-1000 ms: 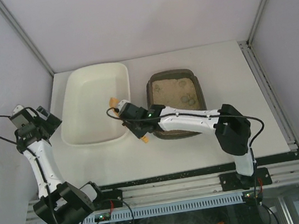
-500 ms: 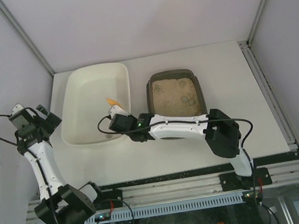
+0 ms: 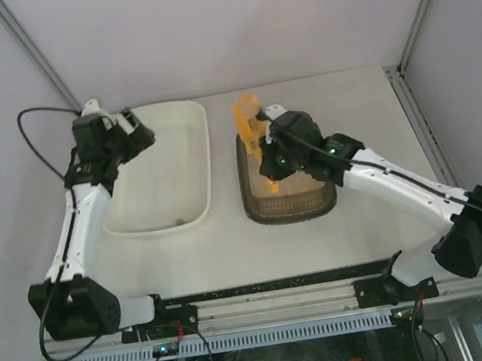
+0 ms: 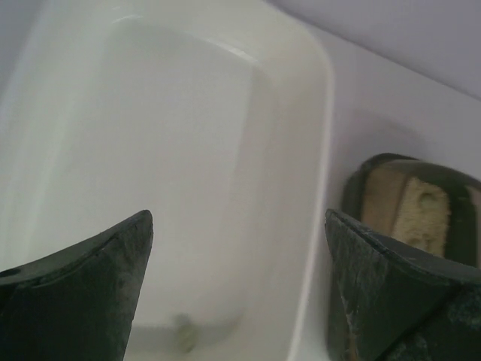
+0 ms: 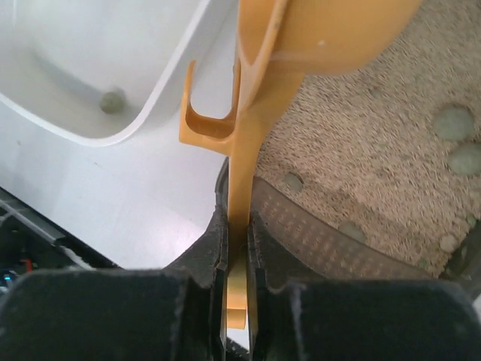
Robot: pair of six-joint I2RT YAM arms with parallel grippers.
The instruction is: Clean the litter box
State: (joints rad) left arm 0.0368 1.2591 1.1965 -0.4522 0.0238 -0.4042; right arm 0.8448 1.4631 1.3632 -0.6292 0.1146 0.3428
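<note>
The litter box, a dark tray of beige litter, lies right of centre on the table. My right gripper is shut on the handle of an orange scoop. The scoop's head is raised over the box's far left corner. In the right wrist view the scoop handle runs up from my right gripper, with litter and grey clumps below it. My left gripper hangs open over the far left end of the white tub, holding nothing. In the left wrist view the left gripper has the tub under it, with part of the litter box at the right.
The cream-white tub lies left of the litter box, with a narrow strip of table between them. A small clump lies at the tub's near end and shows too in the left wrist view and the right wrist view. Grey walls close in the table.
My right arm has swung from the tub's near right side back over the litter box, with the scoop now raised. My left arm has moved from the tub's left side to its far left corner.
</note>
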